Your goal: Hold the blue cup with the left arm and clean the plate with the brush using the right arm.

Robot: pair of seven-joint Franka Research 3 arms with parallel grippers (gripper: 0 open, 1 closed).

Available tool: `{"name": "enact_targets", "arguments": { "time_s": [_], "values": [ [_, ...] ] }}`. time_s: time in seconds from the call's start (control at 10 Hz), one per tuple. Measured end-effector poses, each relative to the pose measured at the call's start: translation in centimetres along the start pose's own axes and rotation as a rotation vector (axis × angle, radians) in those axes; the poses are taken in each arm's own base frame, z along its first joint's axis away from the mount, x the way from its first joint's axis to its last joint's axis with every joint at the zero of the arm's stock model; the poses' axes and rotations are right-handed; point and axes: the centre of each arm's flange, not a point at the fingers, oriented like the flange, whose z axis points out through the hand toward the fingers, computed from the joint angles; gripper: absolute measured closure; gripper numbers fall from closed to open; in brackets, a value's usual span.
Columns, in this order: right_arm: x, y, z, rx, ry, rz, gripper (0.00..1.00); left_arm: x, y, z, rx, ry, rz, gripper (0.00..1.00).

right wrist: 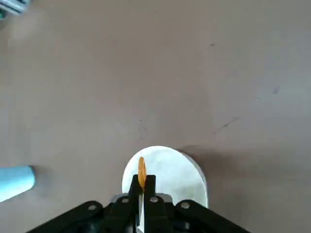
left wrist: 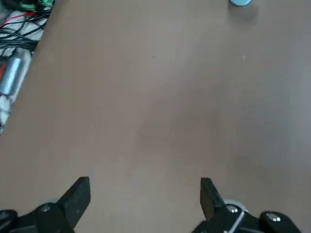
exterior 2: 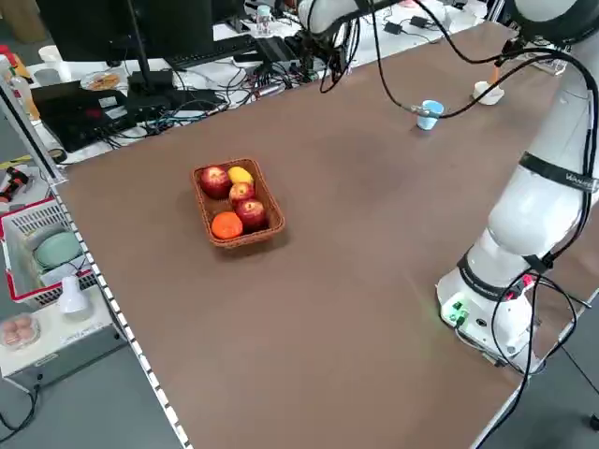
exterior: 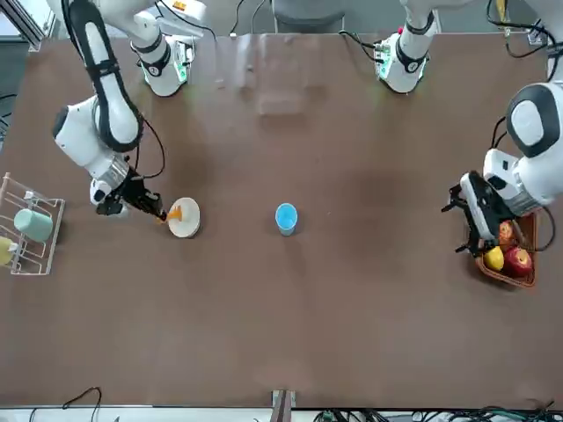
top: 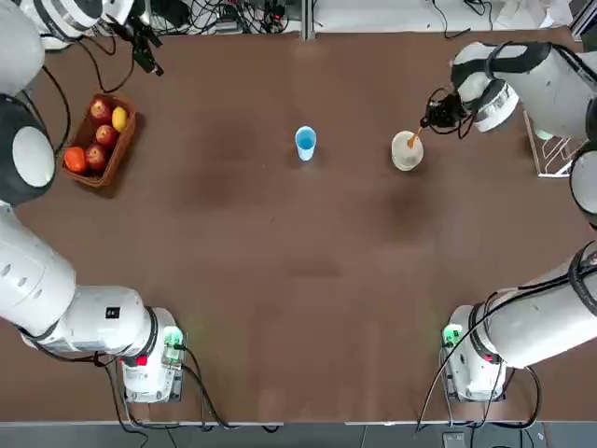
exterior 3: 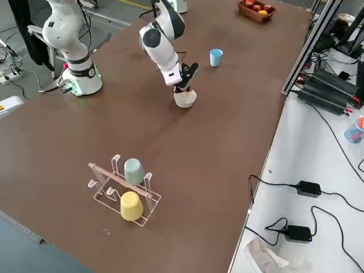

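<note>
The plate (top: 408,150) stands on the table just beside the right gripper (right wrist: 143,189), whose jaws are clamped on the brush (right wrist: 142,170); the orange tip shows over the plate's pale face. The plate looks light and rigid, likely smooth enough to skate under a hard stroke, so gentle passes inside the rim seem wise. If it needs steadying, the rim is the place to take it. The brush looks thin and light, and could twist in the grip if pushed sideways; well back on its shaft is the better hold.

The blue cup (top: 306,142) stands upright to the left of the plate, apart from it. It looks like light, slightly springy plastic: easy to tip, best taken round the side wall with modest squeeze. The left gripper (left wrist: 146,204) is well off to the plate's left, past the cup, its jaws wide apart with nothing between them.

The brown tabletop (top: 280,280) around the plate looks flat and smooth. Right of the plate is a wire rack (exterior 3: 122,196) with a teal-green cup (exterior 3: 134,171) and a yellow cup (exterior 3: 131,206); far left of it, a fruit basket (exterior 2: 239,241). Beyond the plate, past the table's far edge, cables lie on a white bench.
</note>
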Motion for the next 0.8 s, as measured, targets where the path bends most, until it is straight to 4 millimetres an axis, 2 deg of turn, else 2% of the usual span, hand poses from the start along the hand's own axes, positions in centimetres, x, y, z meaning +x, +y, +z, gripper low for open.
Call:
{"name": "enact_targets", "arguments": {
  "time_s": [0.1,0.3,0.5,0.8],
  "values": [
    [-0.6,0.8,0.6,0.049,0.01,-0.014,0.95,-0.6,-0.3,-0.4,0.008,-0.007,-0.016,0.0],
    [-0.9,2.6,1.1,0.079,0.011,-0.019,0.95,-0.6,-0.5,-0.9,0.019,-0.016,-0.106,0.0],
    [-0.6,3.6,0.7,0.087,0.015,-0.008,0.95,-0.3,-0.7,-1.6,0.045,-0.074,-0.189,0.0],
    [-0.6,4.4,0.3,0.106,0.014,-0.007,0.95,0.3,-0.4,-4.0,0.104,-0.107,-0.356,0.0]
  ]
}}
